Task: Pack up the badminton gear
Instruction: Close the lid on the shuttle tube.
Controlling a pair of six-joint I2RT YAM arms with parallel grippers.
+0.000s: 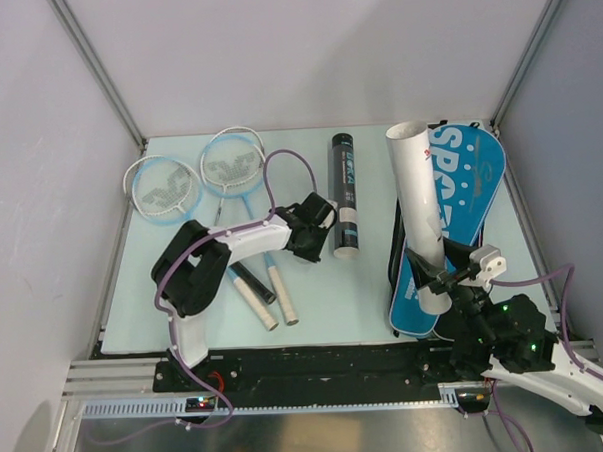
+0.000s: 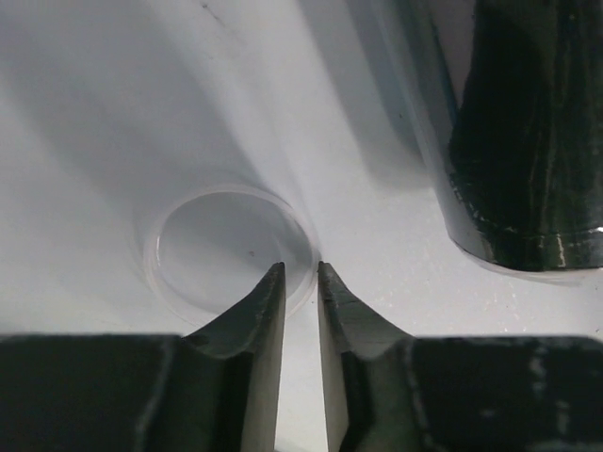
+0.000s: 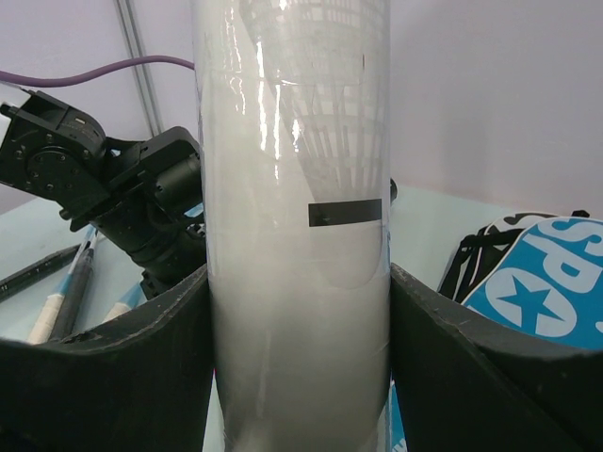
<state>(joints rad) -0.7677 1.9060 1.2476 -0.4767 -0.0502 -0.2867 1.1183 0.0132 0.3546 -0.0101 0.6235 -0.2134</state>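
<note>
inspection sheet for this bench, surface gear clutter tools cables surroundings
surface: pale green mat, flat
job's things: four rackets lying left; black tube lying centre; clear tube held on end, shuttlecocks inside; blue bag right; clear lid beside black tube
clutter: nothing seen
tools: left tool nearly closed at lid's rim, grip unclear; right tool clamped on clear tube
cables: purple cable loops beside rackets
surroundings: white walls, metal frame

A white tube (image 1: 419,201) is held tilted by the right pincer (image 1: 440,280) over a blue bag (image 1: 476,173); four rackets (image 1: 231,167) are laid at left.
</note>
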